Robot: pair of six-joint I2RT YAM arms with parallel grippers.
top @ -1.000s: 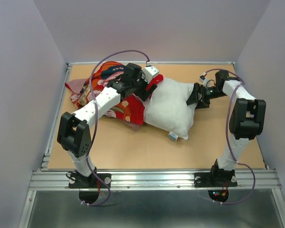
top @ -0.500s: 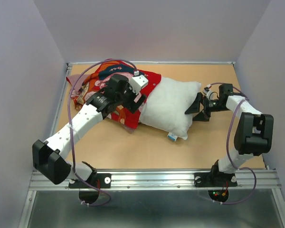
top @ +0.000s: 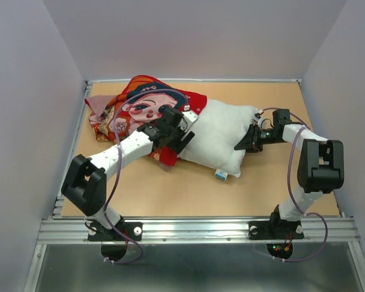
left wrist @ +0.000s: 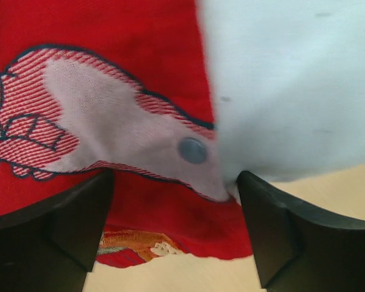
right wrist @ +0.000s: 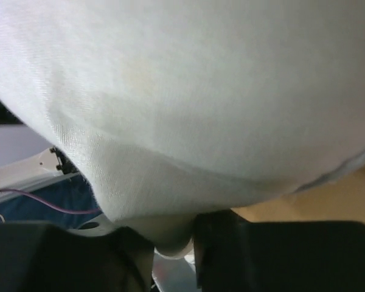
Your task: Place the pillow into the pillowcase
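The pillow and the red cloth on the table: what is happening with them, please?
Two robot arms are working a white pillow into a red pillowcase on the table. The right arm's fingers pinch a fold of fabric at the pillow's right end. The left arm's fingers stand open over the mouth of the pillowcase, where red cloth meets white, and grip nothing. Only the pillow's left end is inside; most of it lies outside.
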